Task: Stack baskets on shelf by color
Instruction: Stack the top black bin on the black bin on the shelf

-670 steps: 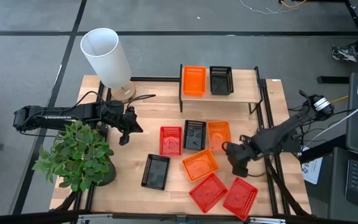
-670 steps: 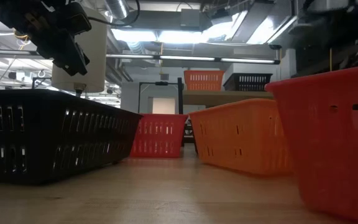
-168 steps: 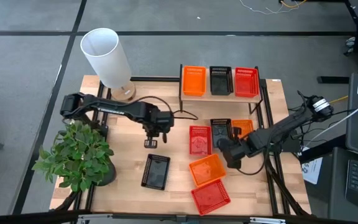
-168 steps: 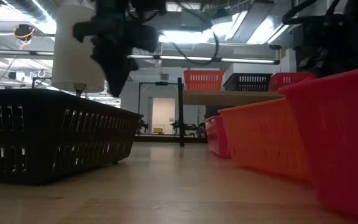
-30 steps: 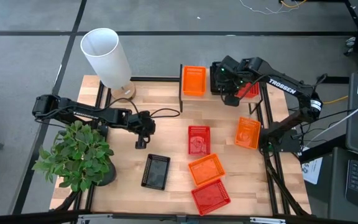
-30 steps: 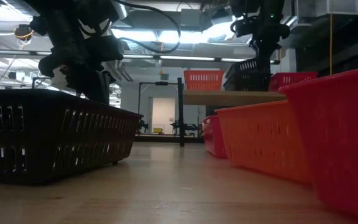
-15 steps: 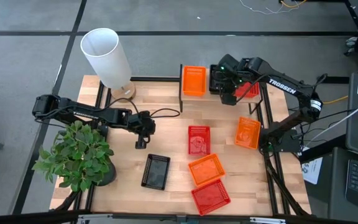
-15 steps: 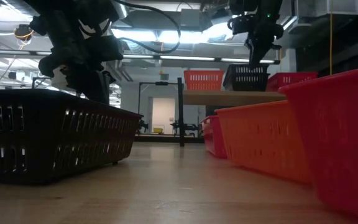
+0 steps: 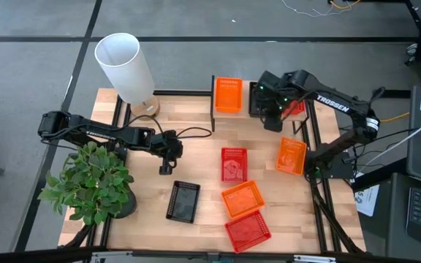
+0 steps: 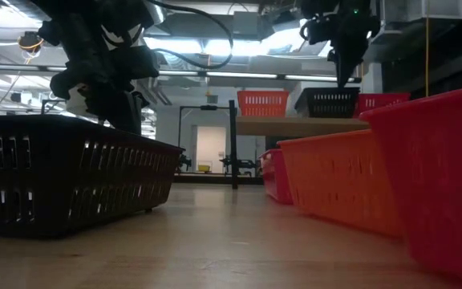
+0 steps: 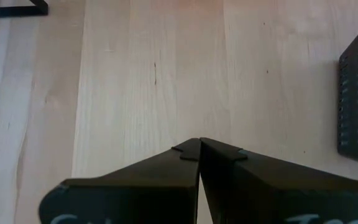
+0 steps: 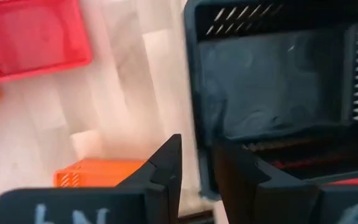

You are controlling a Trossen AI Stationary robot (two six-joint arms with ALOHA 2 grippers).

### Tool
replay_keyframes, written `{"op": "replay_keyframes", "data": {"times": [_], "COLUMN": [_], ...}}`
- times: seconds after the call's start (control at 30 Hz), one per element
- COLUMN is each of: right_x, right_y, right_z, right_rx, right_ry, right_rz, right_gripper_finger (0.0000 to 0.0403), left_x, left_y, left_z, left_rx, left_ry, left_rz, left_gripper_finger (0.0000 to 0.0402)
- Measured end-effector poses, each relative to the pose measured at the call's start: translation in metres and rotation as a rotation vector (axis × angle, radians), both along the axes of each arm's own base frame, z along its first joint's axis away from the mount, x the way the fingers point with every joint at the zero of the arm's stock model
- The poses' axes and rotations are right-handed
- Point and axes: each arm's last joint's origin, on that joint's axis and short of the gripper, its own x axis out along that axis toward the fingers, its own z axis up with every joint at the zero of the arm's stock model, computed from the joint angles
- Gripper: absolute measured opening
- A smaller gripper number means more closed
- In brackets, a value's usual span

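Baskets: a black basket (image 9: 257, 97) sits mid-shelf (image 9: 295, 111), between an orange basket (image 9: 228, 95) and a red one; right gripper (image 9: 272, 120) hovers at its front rim, fingers apart, gripping nothing; left gripper (image 9: 165, 166) is closed above bare tabletop.

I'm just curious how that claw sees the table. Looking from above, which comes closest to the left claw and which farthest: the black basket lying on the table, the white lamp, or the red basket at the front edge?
From the left gripper:
1. Black basket, just in front of it.
2. White lamp, behind, at the back corner.
3. Red basket, far across at the front edge.
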Motion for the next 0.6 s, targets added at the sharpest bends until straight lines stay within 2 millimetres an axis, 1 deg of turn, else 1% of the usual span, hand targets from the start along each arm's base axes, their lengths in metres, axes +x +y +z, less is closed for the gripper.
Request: {"op": "replay_keyframes", "data": {"times": [0.17, 0.33, 0.4, 0.47, 0.6], "right_x": [0.003, 0.003, 0.006, 0.007, 0.013], "right_y": [0.0, -0.004, -0.009, -0.017, -0.039], "right_z": [0.007, 0.008, 0.003, -0.005, -0.022], "right_rx": [-0.143, -0.171, -0.19, -0.2, -0.254], "right_ry": [-0.036, -0.044, -0.076, -0.072, -0.116], "right_rz": [0.006, 0.025, 0.012, 0.016, 0.011], "right_gripper_finger": [0.0089, 0.0084, 0.0082, 0.008, 0.008], "left_x": [0.001, 0.001, 0.001, 0.001, 0.002], "left_y": [0.0, 0.0, 0.0, 0.0, 0.0], "left_z": [0.0, 0.001, 0.001, 0.001, 0.001], "left_rx": [-0.007, -0.016, -0.016, -0.016, -0.015], "left_ry": [-0.008, -0.013, -0.014, -0.016, -0.027], "left_rz": [0.009, 0.02, 0.02, 0.02, 0.02], "left_gripper_finger": [0.0, 0.0, 0.0, 0.0, 0.0]}}
